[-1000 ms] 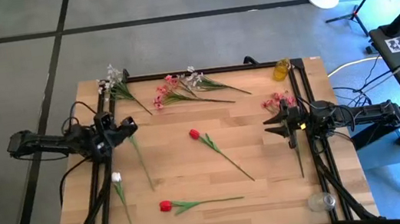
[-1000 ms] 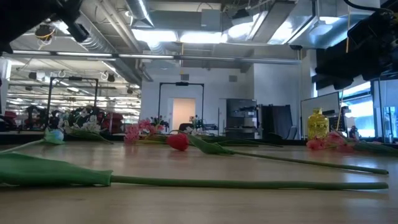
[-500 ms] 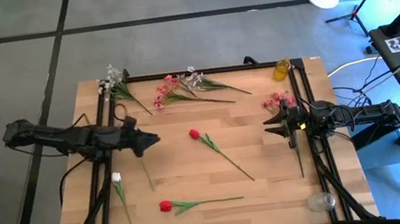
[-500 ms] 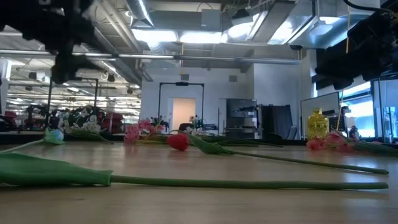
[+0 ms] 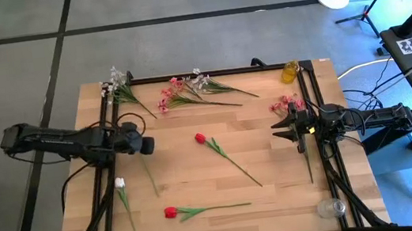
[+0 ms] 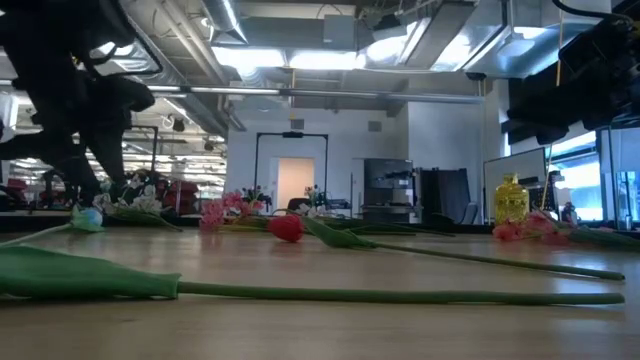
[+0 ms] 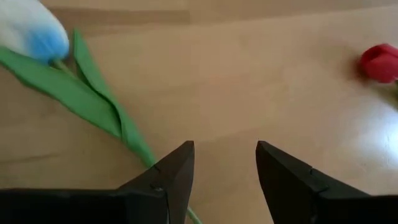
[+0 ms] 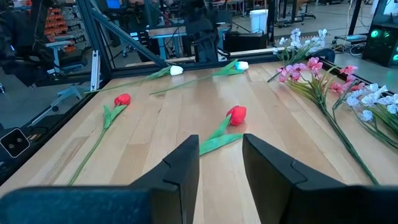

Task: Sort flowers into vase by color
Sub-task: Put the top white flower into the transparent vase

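Note:
My left gripper (image 5: pixel 146 146) (image 7: pixel 225 165) points down, open, low over a white tulip. The tulip's head (image 7: pixel 31 31) and leaves (image 7: pixel 93 93) lie flat on the wood, and its stem (image 5: pixel 150 175) runs under one finger toward the near edge. I cannot tell if that finger touches it. A second white tulip (image 5: pixel 120 183) lies near the left edge. Two red tulips (image 5: pixel 200 138) (image 5: pixel 170 212) lie mid-table, and pink and white sprays (image 5: pixel 187 92) along the far edge. My right gripper (image 5: pixel 274 130) (image 8: pixel 221 162) waits level at the right, open.
A yellow vase (image 5: pixel 289 71) stands at the far right corner and a clear glass vase (image 5: pixel 331 208) at the near right corner. A pink spray (image 5: pixel 284 106) lies beside the right arm. Black frame rails (image 5: pixel 112 192) run along the table's sides. Bare wood lies between the tulips.
My left gripper has dropped from higher above the table's left side, tipping over from about level until it points down. It has sunk toward the white tulip's stem. The flowers lie where they were.

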### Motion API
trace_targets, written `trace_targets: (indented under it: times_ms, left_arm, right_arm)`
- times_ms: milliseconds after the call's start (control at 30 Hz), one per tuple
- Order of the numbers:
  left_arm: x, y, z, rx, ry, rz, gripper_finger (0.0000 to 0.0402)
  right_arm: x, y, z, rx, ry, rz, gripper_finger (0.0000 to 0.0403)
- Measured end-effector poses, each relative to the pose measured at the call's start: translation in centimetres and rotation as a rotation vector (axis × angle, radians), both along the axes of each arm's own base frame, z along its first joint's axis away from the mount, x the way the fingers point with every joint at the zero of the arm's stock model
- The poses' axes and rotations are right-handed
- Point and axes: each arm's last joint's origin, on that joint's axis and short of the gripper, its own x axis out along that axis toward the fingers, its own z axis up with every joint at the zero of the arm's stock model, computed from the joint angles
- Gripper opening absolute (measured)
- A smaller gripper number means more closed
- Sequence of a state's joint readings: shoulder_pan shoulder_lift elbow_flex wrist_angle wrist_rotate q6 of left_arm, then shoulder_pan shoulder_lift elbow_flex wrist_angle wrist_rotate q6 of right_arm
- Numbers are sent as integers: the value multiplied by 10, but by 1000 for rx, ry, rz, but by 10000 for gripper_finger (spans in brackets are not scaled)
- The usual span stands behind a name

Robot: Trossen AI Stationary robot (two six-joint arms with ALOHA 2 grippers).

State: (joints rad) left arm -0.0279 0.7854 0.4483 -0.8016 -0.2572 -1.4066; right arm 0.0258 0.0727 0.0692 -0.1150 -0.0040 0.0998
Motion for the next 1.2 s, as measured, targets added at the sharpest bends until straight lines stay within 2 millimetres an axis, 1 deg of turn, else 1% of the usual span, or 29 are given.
trace_targets:
  times_ms: [67, 167, 267, 333, 567, 667, 867, 1000, 1100, 1200]
  left_arm:
    - [3, 2, 6, -13, 3, 9, 167]
    - [3, 8, 10, -2, 99, 42, 167]
    - [1, 16, 10, -14, 204, 154, 167]
    - [4, 21, 9, -29, 226, 215, 167]
    - [10, 43, -11, -116, 376, 419, 167]
    - [12, 52, -19, -134, 412, 497, 167]
    - [21, 64, -36, -150, 459, 567, 167]
    - [29, 66, -46, -189, 459, 603, 166]
    - [33, 65, -52, -199, 473, 618, 151]
    - [35, 64, -53, -199, 459, 636, 121]
  right_arm:
    - [0, 0, 0, 0, 0, 0, 123]
    - [0, 0, 0, 0, 0, 0, 123]
    - [0, 0, 0, 0, 0, 0, 123]
    - [0, 0, 0, 0, 0, 0, 123]
    - [0, 0, 0, 0, 1, -1, 123]
    - [0, 0, 0, 0, 1, 0, 123]
    - [0, 0, 0, 0, 1, -2, 123]
    - [0, 0, 0, 0, 1, -1, 123]
    - [0, 0, 0, 0, 1, -1, 123]
    - [0, 0, 0, 0, 1, 0, 123]
